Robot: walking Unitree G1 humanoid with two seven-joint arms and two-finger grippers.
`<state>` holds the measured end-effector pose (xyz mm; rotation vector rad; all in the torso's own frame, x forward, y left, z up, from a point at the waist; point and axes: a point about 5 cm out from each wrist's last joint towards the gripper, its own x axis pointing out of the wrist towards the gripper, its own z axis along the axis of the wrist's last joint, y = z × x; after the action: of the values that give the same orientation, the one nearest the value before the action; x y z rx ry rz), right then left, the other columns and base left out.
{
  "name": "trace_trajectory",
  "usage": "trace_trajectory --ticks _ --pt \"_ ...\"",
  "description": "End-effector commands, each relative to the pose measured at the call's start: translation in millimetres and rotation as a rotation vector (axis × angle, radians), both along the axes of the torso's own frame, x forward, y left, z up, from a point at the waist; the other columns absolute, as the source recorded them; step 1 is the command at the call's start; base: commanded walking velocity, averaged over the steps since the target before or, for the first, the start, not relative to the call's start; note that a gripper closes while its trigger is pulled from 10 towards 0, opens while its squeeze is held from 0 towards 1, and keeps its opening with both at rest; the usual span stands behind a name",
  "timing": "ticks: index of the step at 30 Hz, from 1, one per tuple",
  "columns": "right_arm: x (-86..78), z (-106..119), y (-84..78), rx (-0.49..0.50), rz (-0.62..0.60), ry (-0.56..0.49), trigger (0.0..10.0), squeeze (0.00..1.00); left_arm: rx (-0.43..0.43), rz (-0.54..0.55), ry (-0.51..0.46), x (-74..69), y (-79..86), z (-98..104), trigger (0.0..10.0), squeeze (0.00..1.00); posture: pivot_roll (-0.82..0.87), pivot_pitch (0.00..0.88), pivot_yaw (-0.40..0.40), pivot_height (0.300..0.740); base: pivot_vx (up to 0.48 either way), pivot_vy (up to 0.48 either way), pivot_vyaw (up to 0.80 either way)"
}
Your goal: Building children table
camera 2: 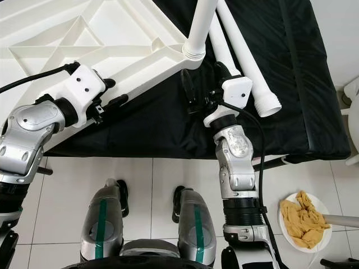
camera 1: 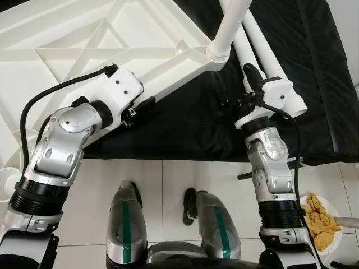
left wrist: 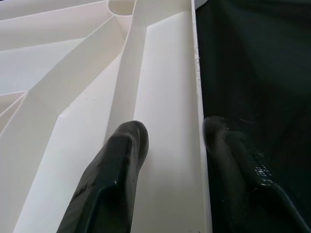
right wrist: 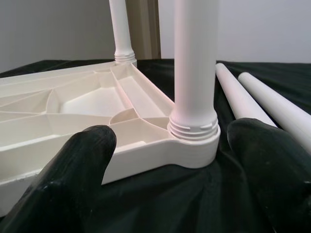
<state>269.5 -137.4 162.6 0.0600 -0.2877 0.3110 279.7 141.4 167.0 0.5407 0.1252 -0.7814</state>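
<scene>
A white plastic tabletop (camera 1: 84,50) lies upside down on a black cloth. One white leg (camera 1: 230,28) stands upright in its near corner socket (right wrist: 193,141). A second upright leg (right wrist: 119,29) stands at a farther corner. Two loose legs (camera 2: 247,61) lie on the cloth beside the corner. My left gripper (left wrist: 175,131) straddles the tabletop's edge rim, open, with one finger (left wrist: 124,145) inside on the white plastic and the other outside over the cloth. My right gripper (camera 1: 233,84) is open just short of the corner leg's base, one finger on each side of it.
The black cloth (camera 1: 185,129) ends in a front edge near my knees, with white tile floor (camera 1: 168,185) below. A white plate (camera 2: 290,238) holding a yellow crumpled cloth sits on the floor at the right. A black bar (camera 1: 247,175) sticks out under the cloth's edge.
</scene>
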Motion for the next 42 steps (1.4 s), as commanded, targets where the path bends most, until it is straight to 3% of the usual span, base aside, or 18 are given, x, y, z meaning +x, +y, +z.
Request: trace_trajectory --ticks 1,8,12,13,16,17,18,19,25,26,29,30,37,38,42 --pt "-2.7 -2 -2.1 -0.002 0.004 0.035 10.0 0.0 0.033 0.044 0.045 1.0 5.7 -12 10.0 0.0 0.04 0.102 -0.064 0.74 0.0 0.0 0.0" --pt "-6.4 -10 -6.5 -0.049 0.001 0.087 10.0 0.0 0.062 0.039 0.062 1.4 8.8 -16 10.0 0.0 0.04 0.099 -0.062 0.74 0.0 0.0 0.0" --pt "-5.6 -14 -4.7 -0.055 -0.001 0.107 10.0 0.0 0.112 0.015 0.123 -3.2 11.7 -25 10.0 0.0 0.05 0.099 -0.055 0.74 0.0 0.0 0.0" --pt "-5.8 -15 -3.7 -0.055 0.0 0.11 10.0 0.0 0.117 0.007 0.145 -4.9 12.2 -27 9.0 0.0 0.05 0.1 -0.053 0.74 0.0 0.0 0.0" --pt "-6.5 -14 -2.9 -0.053 0.001 0.12 10.0 0.0 0.128 -0.001 0.159 -6.3 12.3 -29 8.7 0.0 0.05 0.101 -0.049 0.74 0.0 0.0 0.0" --pt "-6.8 -14 -3.2 -0.053 -0.003 0.128 10.0 0.0 0.124 -0.005 0.175 -7.0 12.0 -30 3.7 0.0 0.05 0.103 -0.047 0.74 0.0 0.0 0.0" --pt "-6.9 -14 -3.4 -0.052 -0.006 0.132 10.0 0.0 0.128 -0.006 0.181 -7.1 11.8 -30 3.5 0.0 0.05 0.103 -0.047 0.74 0.0 0.0 0.0" --pt "-7.0 -14 -3.4 -0.051 -0.008 0.135 10.0 0.0 0.117 -0.008 0.19 -7.0 11.5 -30 0.0 0.0 0.05 0.104 -0.043 0.74 0.0 0.0 0.0" --pt "-7.3 -15 -2.8 -0.05 -0.01 0.14 10.0 0.0 0.118 -0.012 0.189 -5.1 10.5 -29 0.0 0.0 0.04 0.102 -0.037 0.74 0.0 0.0 0.0" --pt "-7.2 -15 -2.7 -0.051 -0.012 0.141 10.0 0.0 0.124 -0.009 0.189 -3.0 9.9 -29 5.1 0.0 0.04 0.1 -0.035 0.74 0.0 0.0 0.0" --pt "-6.7 -15 -3.2 -0.052 -0.017 0.141 10.0 0.0 0.133 -0.009 0.182 -0.7 9.1 -28 5.0 0.0 0.04 0.097 -0.034 0.74 0.0 0.0 0.0" --pt "-5.8 -15 -3.9 -0.053 -0.022 0.141 10.0 0.0 0.139 -0.003 0.182 2.1 8.1 -28 10.0 0.0 0.04 0.094 -0.033 0.74 0.0 0.0 0.0" --pt "-3.3 -13 -2.6 -0.05 -0.026 0.138 10.0 0.0 0.122 0.006 0.146 14.7 -7.0 -21 10.0 0.0 0.04 0.089 -0.031 0.74 0.0 0.0 0.0" --pt "-2.8 -12 -1.2 -0.046 -0.025 0.139 10.0 0.0 0.08 0.047 0.13 24.9 -15.4 -15 10.0 0.0 0.03 0.09 -0.028 0.74 0.0 0.0 0.0" --pt "-2.9 -12 0.0 -0.042 -0.028 0.138 10.0 0.0 0.031 0.106 0.11 37.3 -25.6 -8 10.0 0.0 0.03 0.089 -0.024 0.74 0.0 0.0 0.0"
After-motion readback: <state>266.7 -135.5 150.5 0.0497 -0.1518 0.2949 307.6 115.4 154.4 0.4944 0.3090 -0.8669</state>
